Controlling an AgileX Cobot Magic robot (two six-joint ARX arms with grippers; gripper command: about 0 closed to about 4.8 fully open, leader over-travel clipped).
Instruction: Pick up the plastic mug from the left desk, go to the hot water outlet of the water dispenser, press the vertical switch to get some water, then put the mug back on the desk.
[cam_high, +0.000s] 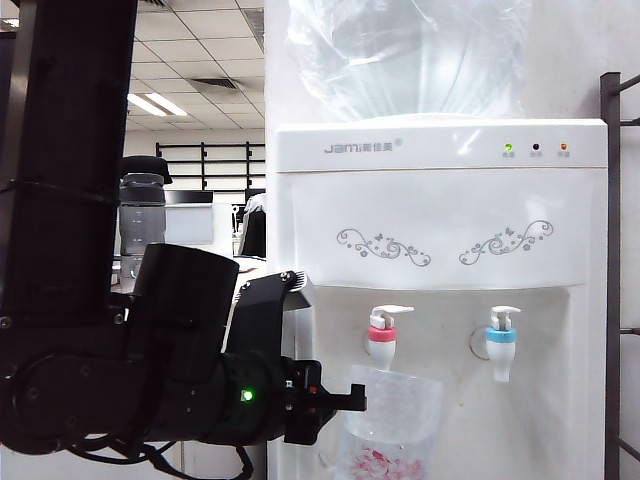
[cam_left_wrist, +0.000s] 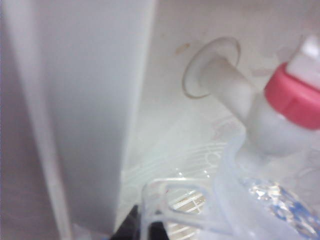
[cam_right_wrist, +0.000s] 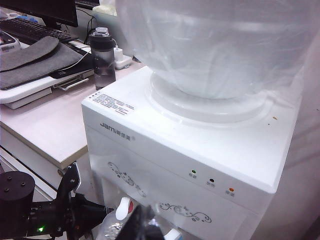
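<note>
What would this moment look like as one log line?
left gripper: shut on plastic mug | mug: under hot water outlet | right gripper: shut, above dispenser front

My left fingers (cam_high: 345, 400) hold mug (cam_high: 395, 425) under hot outlet (cam_high: 383, 338); dispenser (cam_high: 440, 200) right of surface (cam_right_wrist: 45, 130); right fingers (cam_right_wrist: 145, 225) above.

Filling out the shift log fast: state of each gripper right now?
Left gripper: shut on the plastic mug, under the hot water outlet.
Right gripper: shut, holding nothing visible.
</note>
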